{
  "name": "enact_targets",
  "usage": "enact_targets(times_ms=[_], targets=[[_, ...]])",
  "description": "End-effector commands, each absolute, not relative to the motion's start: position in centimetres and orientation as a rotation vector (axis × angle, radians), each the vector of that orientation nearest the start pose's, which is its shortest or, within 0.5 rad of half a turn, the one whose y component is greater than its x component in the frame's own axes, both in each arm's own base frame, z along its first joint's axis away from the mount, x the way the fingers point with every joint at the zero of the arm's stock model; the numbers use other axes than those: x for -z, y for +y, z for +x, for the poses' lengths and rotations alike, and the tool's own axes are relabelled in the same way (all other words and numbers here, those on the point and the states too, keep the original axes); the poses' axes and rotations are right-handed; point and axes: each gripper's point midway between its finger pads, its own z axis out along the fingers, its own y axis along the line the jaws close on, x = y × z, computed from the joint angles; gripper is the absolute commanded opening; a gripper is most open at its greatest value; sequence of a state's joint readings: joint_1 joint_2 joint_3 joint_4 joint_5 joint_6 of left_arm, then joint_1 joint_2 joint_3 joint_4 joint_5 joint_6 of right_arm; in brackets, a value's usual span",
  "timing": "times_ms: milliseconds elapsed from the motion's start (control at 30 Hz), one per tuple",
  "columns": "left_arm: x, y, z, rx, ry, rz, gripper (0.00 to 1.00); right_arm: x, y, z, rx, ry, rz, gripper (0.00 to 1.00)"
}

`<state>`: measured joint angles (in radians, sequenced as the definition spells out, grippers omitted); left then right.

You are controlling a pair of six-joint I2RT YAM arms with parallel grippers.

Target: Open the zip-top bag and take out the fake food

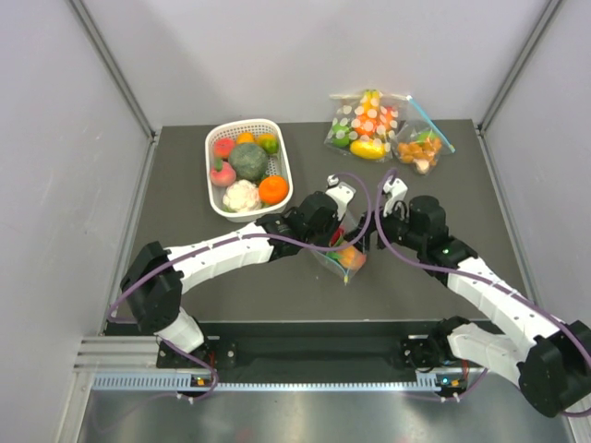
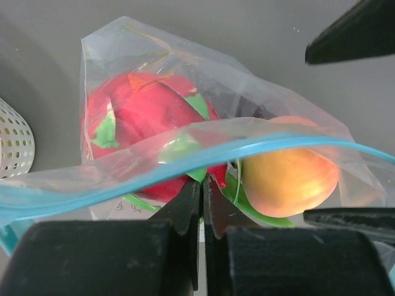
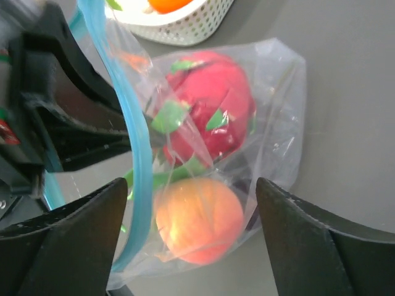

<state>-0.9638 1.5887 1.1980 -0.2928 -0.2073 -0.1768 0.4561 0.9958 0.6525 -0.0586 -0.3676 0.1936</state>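
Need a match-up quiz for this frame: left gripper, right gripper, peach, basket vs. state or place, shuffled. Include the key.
1 left gripper
2 right gripper
3 peach
4 basket

A open
B inside the bag
C shut on the dragon fruit's leaf
D white, far left part of the table

Pairs: 1-C, 2-A, 3-B, 4-D

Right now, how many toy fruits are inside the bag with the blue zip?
2. A pink-red dragon fruit and an orange peach lie side by side in the zip-top bag, just behind its zip strip. Another may be hidden behind them.
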Motion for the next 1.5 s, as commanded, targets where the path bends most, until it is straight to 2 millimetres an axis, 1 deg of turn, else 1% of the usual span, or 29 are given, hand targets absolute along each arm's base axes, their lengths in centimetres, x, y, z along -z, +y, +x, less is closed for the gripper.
enact_targets(times_ms=[0,67,133,167,267,333,367,433,500,533,600,633,700,733,800,900,933,1000,1033,1067,1100,1167,1233,1333,1400,1467], targets=[[-19.4,-36.0,29.3,0.432,2.008,0.683,0.0,-17.4,21.4,25.4,-0.841,1.957,-0.509,0.87],[-19.7,-35.8,29.4,0.432,1.998,0.668,0.0,-16.2,21.2,25.2,-0.838,1.988,-0.497,0.91],[-19.8,-35.7,29.5,0.429,1.994,0.658,0.0,-15.0,21.3,24.6,-0.854,2.025,-0.497,0.93],[-20.0,-35.8,29.5,0.432,1.99,0.655,0.0,-15.2,21.6,24.8,-0.863,2.005,-0.501,0.93],[-19.9,-35.6,29.5,0.424,1.993,0.651,0.0,-13.7,22.0,24.6,-0.873,2.052,-0.506,0.93],[-19.8,-35.6,29.4,0.432,1.995,0.651,0.0,-13.2,22.2,24.7,-0.872,2.056,-0.502,0.93],[-20.2,-35.7,29.3,0.449,1.987,0.646,0.0,-12.6,22.0,24.9,-0.855,2.074,-0.485,0.91],[-20.4,-35.9,29.0,0.47,1.984,0.658,0.0,-12.3,22.0,25.3,-0.841,2.084,-0.476,0.88],[-21.0,-35.8,28.8,0.483,1.976,0.662,0.0,-11.6,21.7,25.8,-0.803,2.107,-0.451,0.8],[-21.2,-35.9,28.6,0.496,1.974,0.669,0.0,-11.4,21.5,25.9,-0.788,2.113,-0.438,0.72],[-21.9,-35.7,28.5,0.514,1.965,0.669,0.0,-11.1,21.0,26.2,-0.752,2.125,-0.419,0.64],[-22.1,-35.6,28.4,0.524,1.963,0.672,0.0,-11.1,21.0,26.3,-0.742,2.127,-0.419,0.58],[-22.5,-35.1,28.6,0.522,1.958,0.661,0.0,-10.9,20.7,26.5,-0.716,2.134,-0.417,0.52],[-22.8,-34.9,28.6,0.523,1.954,0.654,0.0,-10.7,20.5,26.4,-0.705,2.146,-0.414,0.48],[-22.8,-34.5,28.8,0.528,1.957,0.647,0.0,-10.6,20.3,26.5,-0.688,2.148,-0.417,0.44],[-23.1,-34.5,28.6,0.579,1.951,0.65,0.0,-10.9,20.1,26.5,-0.68,2.14,-0.414,0.39],[-23.6,-34.6,28.4,0.6,1.939,0.65,0.0,-11.2,20.1,26.5,-0.682,2.135,-0.409,0.35],[-23.7,-34.9,28.0,0.637,1.934,0.67,0.0,-12.0,20.2,26.7,-0.683,2.117,-0.408,0.3],[-23.9,-34.9,27.9,0.649,1.931,0.676,0.0,-12.5,20.3,26.8,-0.687,2.103,-0.41,0.24],[-23.9,-34.9,27.8,0.657,1.93,0.679,0.0,-12.8,20.4,26.9,-0.689,2.095,-0.409,0.19],[-24.0,-35.1,27.5,0.679,1.931,0.692,0.0,-13.7,20.5,27.2,-0.692,2.073,-0.409,0.1],[-24.2,-35.3,27.1,0.722,1.93,0.701,0.0,-14.2,20.6,27.1,-0.694,2.076,-0.416,0.05],[-24.4,-35.6,26.5,0.782,1.932,0.713,0.0,-15.2,20.7,27.5,-0.697,2.049,-0.422,0.02],[-24.9,-35.7,26.8,0.845,1.917,0.669,0.0,-16.0,21.1,27.5,-0.714,2.031,-0.439,0.02],[-25.0,-35.2,27.8,0.858,1.907,0.618,0.0,-16.3,21.4,27.2,-0.741,2.024,-0.448,0.03],[-24.9,-34.8,28.7,0.851,1.911,0.565,0.0,-16.9,21.6,26.7,-0.772,2.007,-0.452,0.08]])
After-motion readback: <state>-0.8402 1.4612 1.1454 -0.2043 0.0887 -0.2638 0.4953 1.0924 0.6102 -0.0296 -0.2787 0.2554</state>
